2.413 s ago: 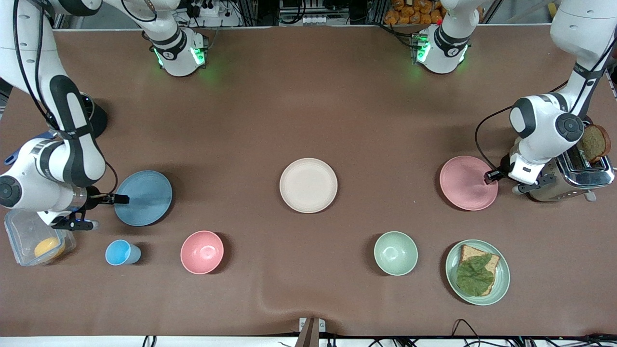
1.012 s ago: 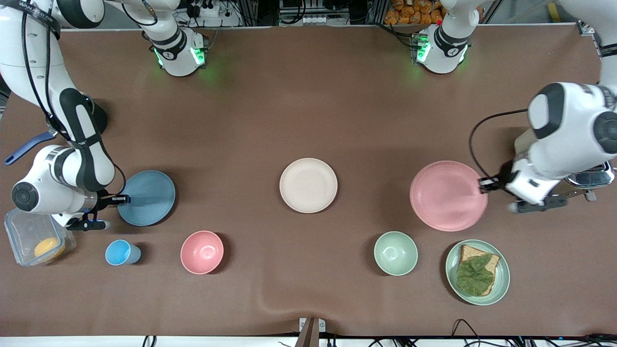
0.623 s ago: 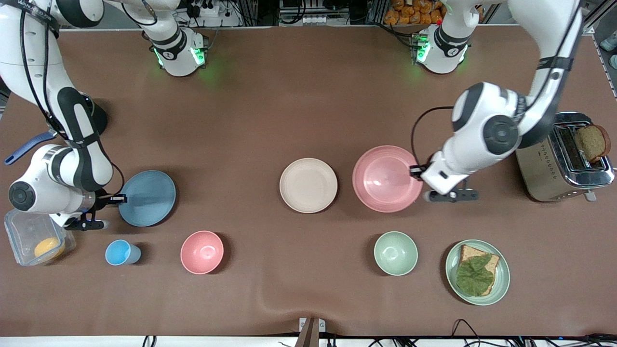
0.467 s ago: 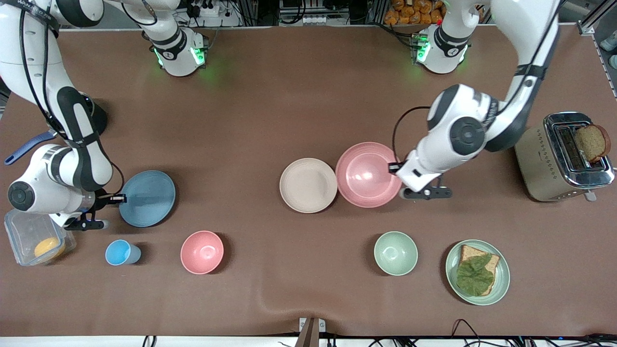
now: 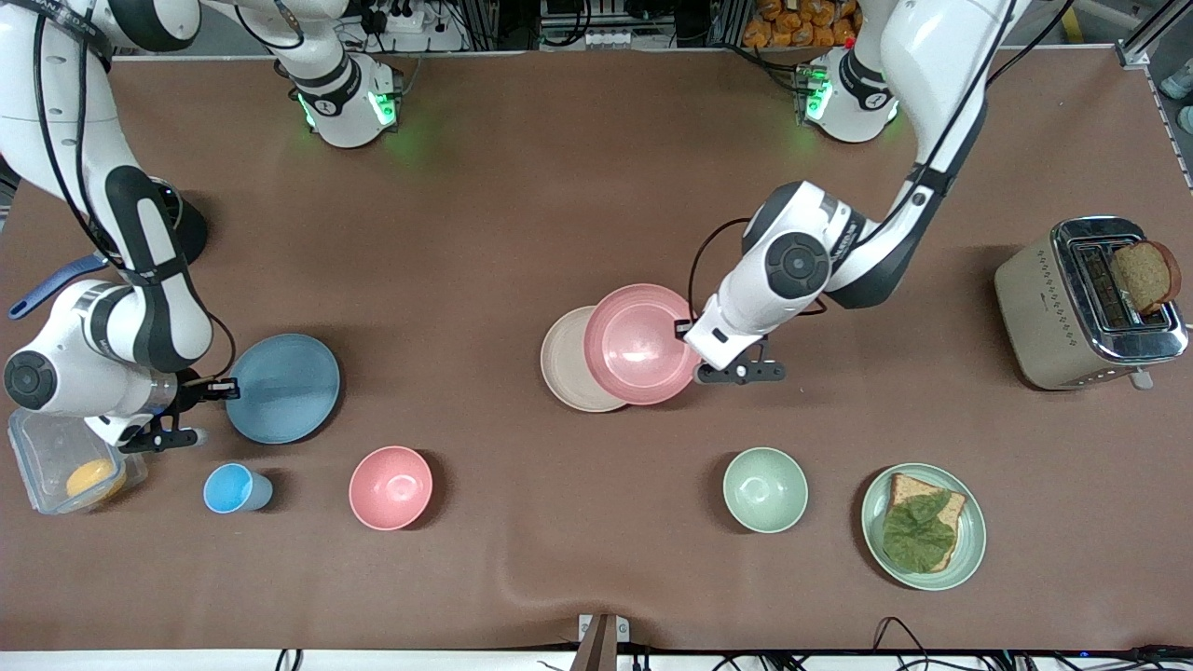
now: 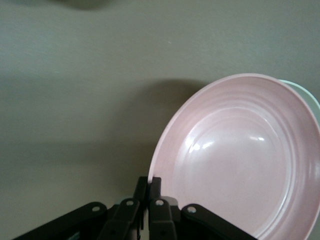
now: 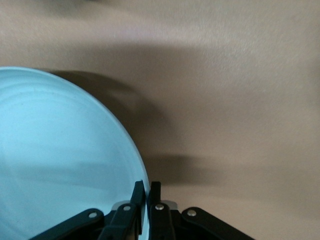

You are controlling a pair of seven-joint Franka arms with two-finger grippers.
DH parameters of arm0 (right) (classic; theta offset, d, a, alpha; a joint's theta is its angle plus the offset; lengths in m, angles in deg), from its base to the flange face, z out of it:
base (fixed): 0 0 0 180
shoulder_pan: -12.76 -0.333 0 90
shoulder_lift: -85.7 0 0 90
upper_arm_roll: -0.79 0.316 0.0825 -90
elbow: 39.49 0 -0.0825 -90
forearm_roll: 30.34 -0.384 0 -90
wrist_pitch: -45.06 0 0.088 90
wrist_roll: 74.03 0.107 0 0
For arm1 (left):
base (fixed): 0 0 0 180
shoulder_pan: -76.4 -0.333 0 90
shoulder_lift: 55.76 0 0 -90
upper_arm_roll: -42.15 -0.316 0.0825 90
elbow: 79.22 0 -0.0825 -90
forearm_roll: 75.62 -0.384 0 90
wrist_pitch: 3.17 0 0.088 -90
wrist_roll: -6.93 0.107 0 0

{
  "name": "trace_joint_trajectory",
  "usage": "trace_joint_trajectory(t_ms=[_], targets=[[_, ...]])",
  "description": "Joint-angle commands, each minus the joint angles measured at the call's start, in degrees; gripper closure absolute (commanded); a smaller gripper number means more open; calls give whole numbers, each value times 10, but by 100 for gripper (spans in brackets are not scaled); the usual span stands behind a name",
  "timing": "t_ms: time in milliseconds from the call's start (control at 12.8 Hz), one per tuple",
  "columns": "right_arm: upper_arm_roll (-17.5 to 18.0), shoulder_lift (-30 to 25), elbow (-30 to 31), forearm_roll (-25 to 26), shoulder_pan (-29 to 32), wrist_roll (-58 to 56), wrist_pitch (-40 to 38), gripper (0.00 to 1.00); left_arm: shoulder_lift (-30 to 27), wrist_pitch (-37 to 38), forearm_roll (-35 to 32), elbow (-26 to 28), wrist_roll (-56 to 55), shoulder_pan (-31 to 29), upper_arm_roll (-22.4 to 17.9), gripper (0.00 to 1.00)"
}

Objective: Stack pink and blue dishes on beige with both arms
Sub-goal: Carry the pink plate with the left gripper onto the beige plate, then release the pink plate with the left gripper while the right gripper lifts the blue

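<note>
Left gripper (image 5: 683, 328) is clamped on the pink plate (image 5: 641, 344) rim, holding it over the beige plate (image 5: 565, 373), offset. Right gripper (image 5: 226, 389) pinches the blue plate (image 5: 282, 388) rim near the right arm's end. Plates look light, stiff and smooth; a rim pinch suits them, though they may tilt.

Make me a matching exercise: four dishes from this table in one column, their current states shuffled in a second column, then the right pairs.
1. pink plate
2. blue plate
3. beige plate
4. green plate

A. carries bread and a leaf
B. rim pinched by the right gripper
C. partly covered by another plate
D. held over the beige plate by the left gripper

Pairs: 1-D, 2-B, 3-C, 4-A
</note>
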Motion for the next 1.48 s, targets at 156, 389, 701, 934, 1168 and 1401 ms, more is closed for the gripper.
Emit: trace_joint_trajectory(t_ms=[156,389,701,934,1168,1401], targets=[[10,-14,-15,-4,10,-9,-15,100,39,-46,-16,-17,-18,26,-8,100],[9,-12,-62,-13,10,-7,-86,100,55,-72,-17,-21,-17,31,-8,100],[9,-14,-91,-56,8,-4,-149,100,76,-76,-17,-38,-18,42,-10,100],[9,-14,-95,-91,14,-4,-184,100,78,-77,-17,-38,-20,45,-10,100],[6,-14,-97,-155,14,12,-243,100,81,-85,-17,-38,-29,45,-10,100],[8,-14,-97,-202,9,47,-266,100,90,-85,-17,-50,-29,45,-10,100]])
